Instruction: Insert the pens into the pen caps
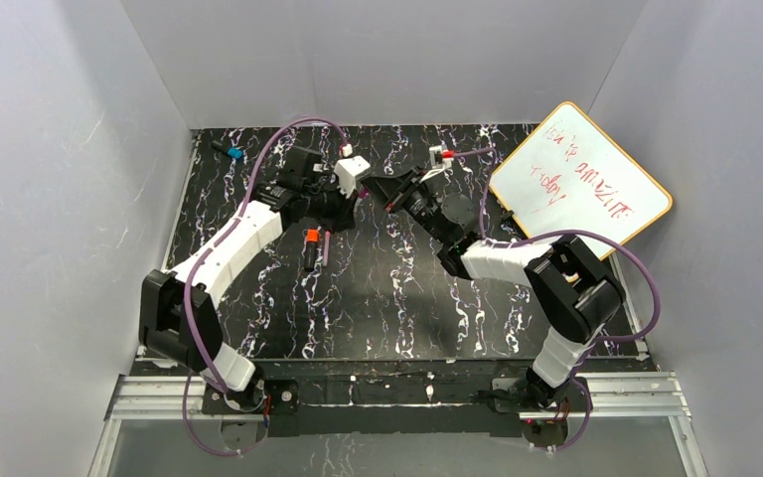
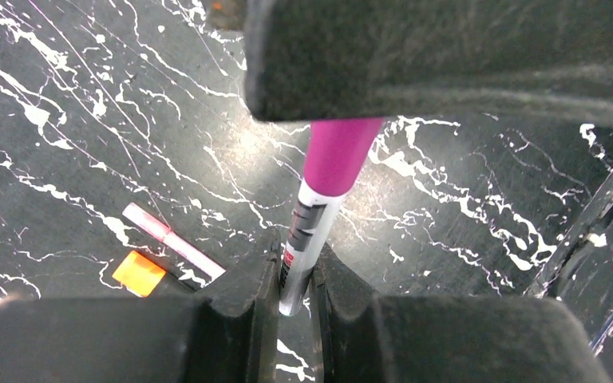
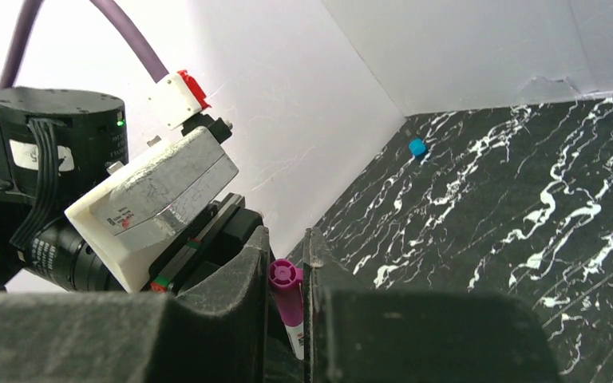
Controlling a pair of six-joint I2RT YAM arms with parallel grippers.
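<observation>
The magenta-purple pen (image 2: 313, 223) has a silver barrel and is held in the air between both grippers, well above the table. My left gripper (image 2: 295, 271) is shut on the barrel's end. My right gripper (image 3: 286, 259) is shut on the magenta cap (image 3: 286, 289), which sits over the pen's other end. In the top view the two grippers meet at mid-table, left (image 1: 351, 199) and right (image 1: 382, 194). The black pen with the orange end (image 1: 310, 243) and the white-pink pen (image 2: 172, 239) lie side by side on the table below the left gripper. No loose cap shows.
A small black blue-ended item (image 1: 230, 152) lies near the far left corner of the black marbled table (image 1: 397, 298). A whiteboard (image 1: 581, 184) with red writing leans at the right wall. Grey walls stand on three sides.
</observation>
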